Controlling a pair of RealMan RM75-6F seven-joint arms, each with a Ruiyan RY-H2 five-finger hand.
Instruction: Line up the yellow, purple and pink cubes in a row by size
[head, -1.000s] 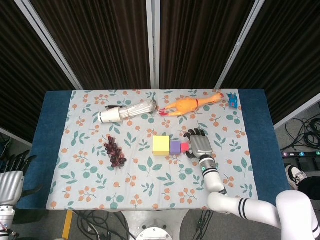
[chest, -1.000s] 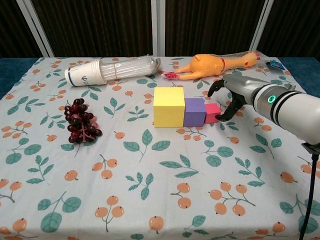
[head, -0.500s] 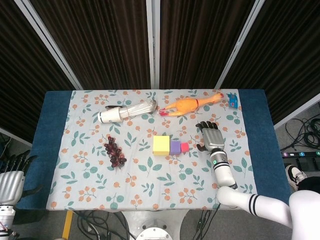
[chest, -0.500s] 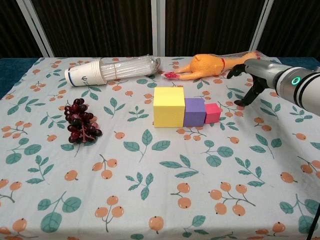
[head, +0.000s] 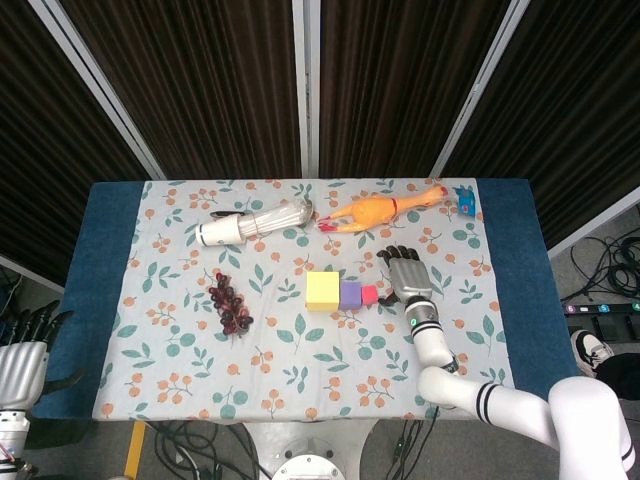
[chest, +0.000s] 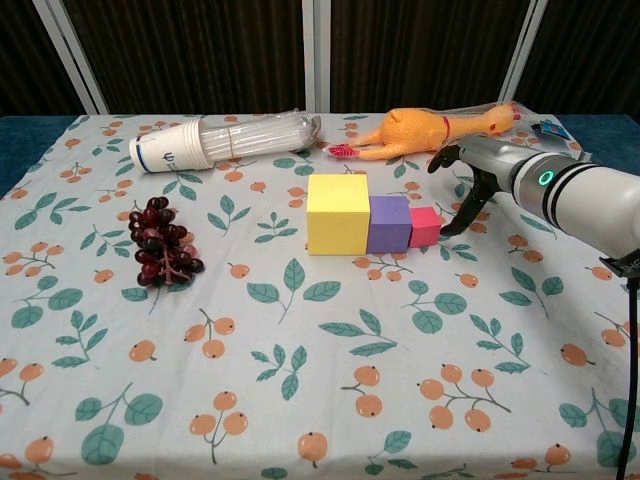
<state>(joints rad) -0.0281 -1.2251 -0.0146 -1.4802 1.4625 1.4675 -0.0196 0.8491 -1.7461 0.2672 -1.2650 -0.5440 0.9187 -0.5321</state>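
Observation:
Three cubes stand side by side in a row near the table's middle: a large yellow cube (head: 322, 290) (chest: 338, 214), a medium purple cube (head: 350, 294) (chest: 389, 223) and a small pink cube (head: 369, 294) (chest: 425, 226). They touch each other. My right hand (head: 405, 277) (chest: 470, 180) hovers just right of the pink cube with its fingers spread and nothing in it. One fingertip (chest: 447, 228) reaches down close to the pink cube's right side; contact is unclear. My left hand (head: 22, 365) hangs off the table's front left corner, fingers apart and empty.
A sleeve of stacked paper cups (head: 255, 222) (chest: 225, 140) and a rubber chicken (head: 385, 210) (chest: 430, 130) lie along the back. A bunch of dark grapes (head: 228, 303) (chest: 160, 243) sits left of the cubes. A small blue item (head: 465, 200) lies at the back right.
My right hand drew back to the right and away from the pink cube, then came back beside it. The three cubes have stayed where they were.

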